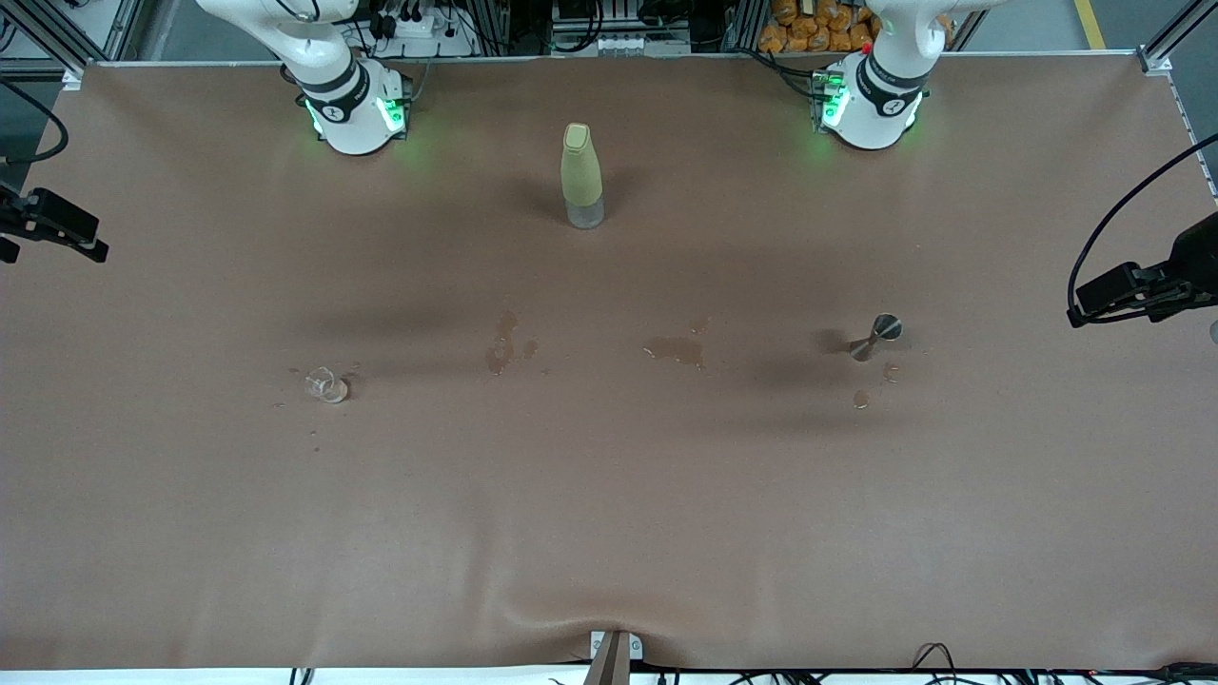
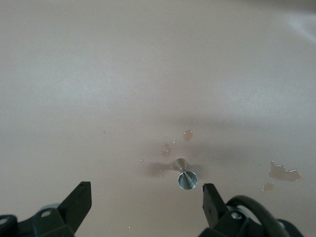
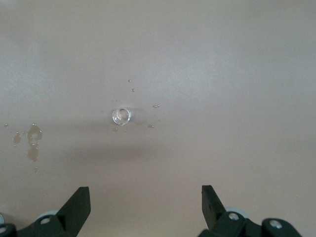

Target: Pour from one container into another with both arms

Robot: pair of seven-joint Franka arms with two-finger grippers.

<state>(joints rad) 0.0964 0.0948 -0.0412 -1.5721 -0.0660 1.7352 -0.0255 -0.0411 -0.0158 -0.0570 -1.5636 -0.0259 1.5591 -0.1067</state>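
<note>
Two containers upright: jigger (image 1: 876, 338) axis vertical, glass cup (image 1: 326, 384) mouth up.

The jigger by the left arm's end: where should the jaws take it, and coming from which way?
Probably the narrow waist of the jigger, coming down from above. It stands upright, flaring to round rims above and below, so the waist would hold the jaws from slipping. The left gripper hangs open above it.
</note>
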